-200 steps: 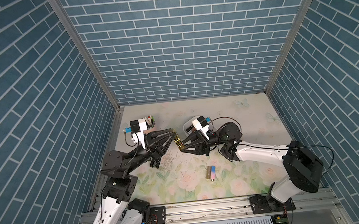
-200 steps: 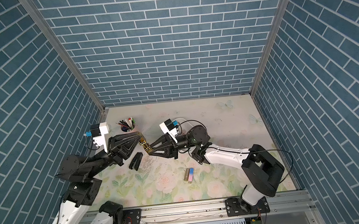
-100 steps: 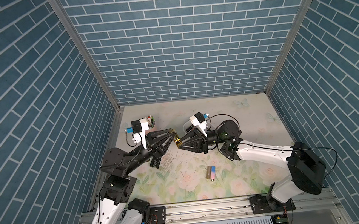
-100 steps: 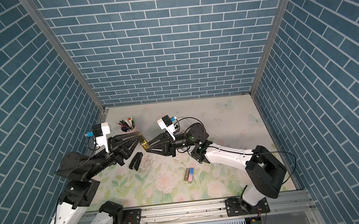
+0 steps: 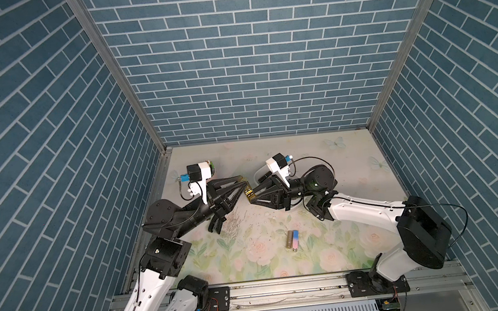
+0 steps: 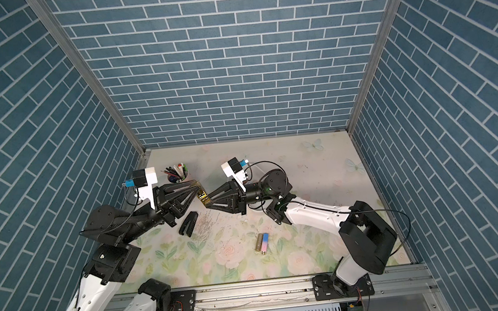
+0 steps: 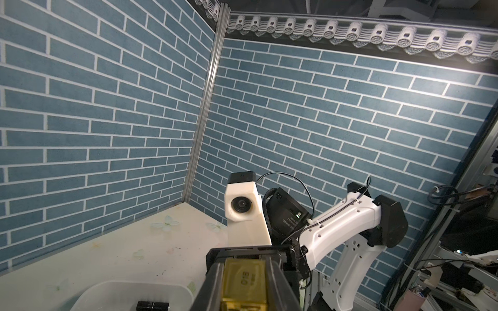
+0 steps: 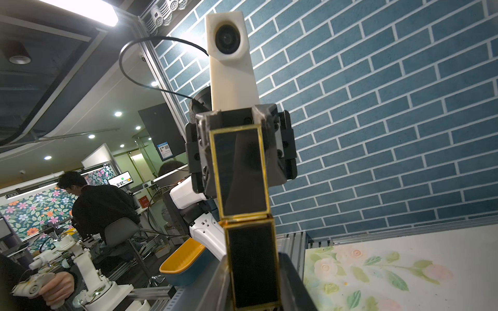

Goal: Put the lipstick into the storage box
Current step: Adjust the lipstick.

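Note:
A square black lipstick with gold edges (image 5: 249, 192) (image 6: 203, 196) hangs in the air above the left middle of the table, held from both ends. My left gripper (image 5: 245, 187) (image 6: 197, 190) (image 7: 244, 272) is shut on one half (image 8: 238, 169). My right gripper (image 5: 254, 195) (image 6: 210, 202) (image 8: 253, 258) is shut on the other half (image 8: 253, 265); a seam shows between the halves. The storage box (image 7: 107, 288), a white tub, lies on the table below with a black lipstick (image 7: 152, 305) inside. In both top views my right arm hides most of it.
Two more lipsticks, one gold and one pink and blue (image 5: 292, 239) (image 6: 262, 242), lie side by side on the floral mat near the front. A black stapler-like thing (image 6: 188, 223) with scattered small metal bits (image 6: 206, 227) lies under the left gripper. A pen cup (image 6: 177, 173) stands at the back left.
Both grippers keep their hold on the lipstick, which has hardly moved. The right wrist has lifted a little and the left wrist has edged slightly to the right.

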